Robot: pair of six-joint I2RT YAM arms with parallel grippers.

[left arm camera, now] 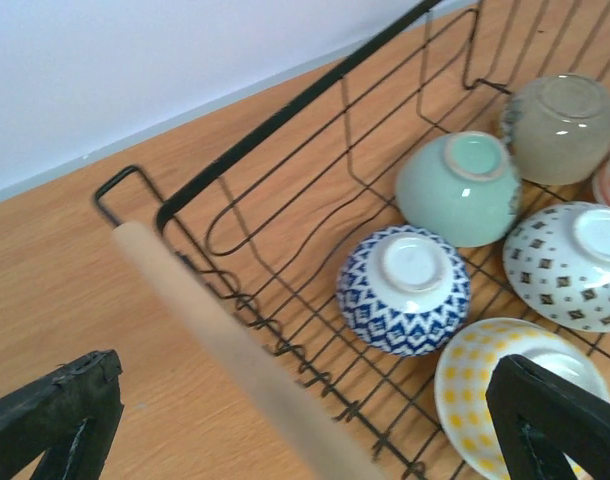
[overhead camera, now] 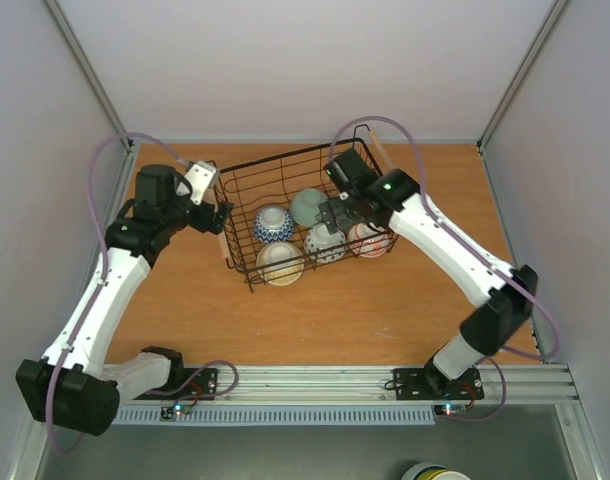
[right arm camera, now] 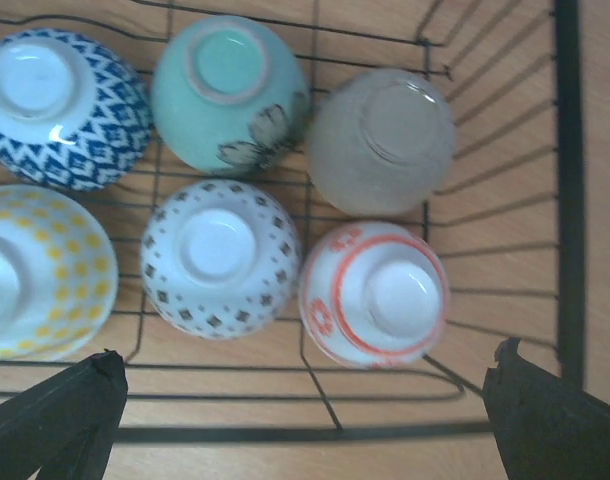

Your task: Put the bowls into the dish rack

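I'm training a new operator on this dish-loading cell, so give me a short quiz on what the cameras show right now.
1. How many bowls sit inside the dish rack?
2. True or false: every bowl lies upside down, foot ring up.
3. In the right wrist view, which bowl lies directly next to the red-and-white bowl?
A. the blue zigzag bowl
B. the yellow-dotted bowl
C. the beige bowl

Key: 1. Six. 2. True. 3. C.
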